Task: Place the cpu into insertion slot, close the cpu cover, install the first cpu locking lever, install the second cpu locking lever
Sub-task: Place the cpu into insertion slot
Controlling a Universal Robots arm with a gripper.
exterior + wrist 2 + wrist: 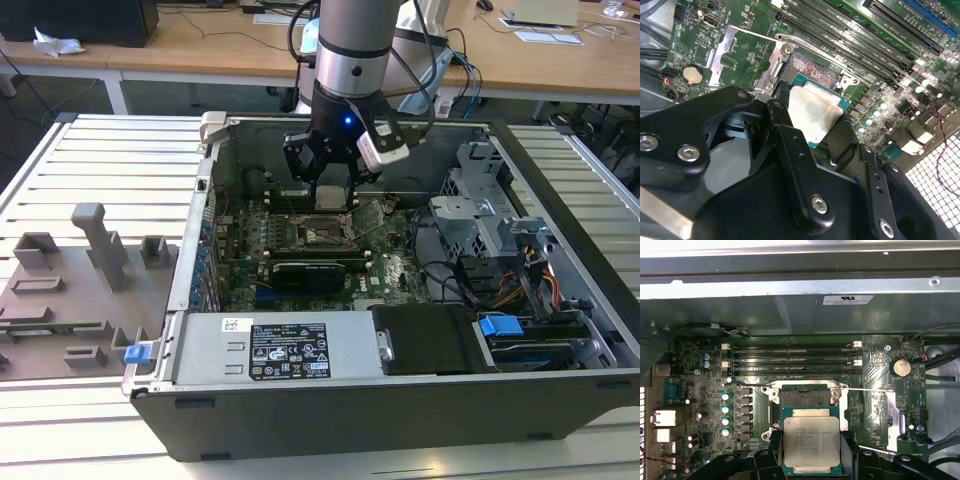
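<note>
Straight down into the open computer case (400,425) in the exterior view, and there at the end of the arm, the gripper (330,207), low over the green motherboard (390,270). Clenched, no question about it, on the cpu (811,442). In both wrist views, black fingers (849,452) tight against two opposite edges of that pale silver square.

Holding it flat and square in the air above the insertion slot (805,397), over most of the dark socket, with a bare strip of contacts left open on the side toward the long memory slots (790,360).

Just beside the socket, the cpu cover (895,430), flipped open and lying away from the chip, with green board visible through its window. Across it, a thin wire lever (867,390) out from a socket corner. On the opposite side of the socket, a second wire lever (747,384). Neither down over the cover.

Near the open cover, a round coin cell (901,367). Beyond the socket's other side, a row of small capacitors (726,407).

Out at the exterior view's left, well apart from the case, a grey fixture tray (60,300) on the slatted table (110,170).
</note>
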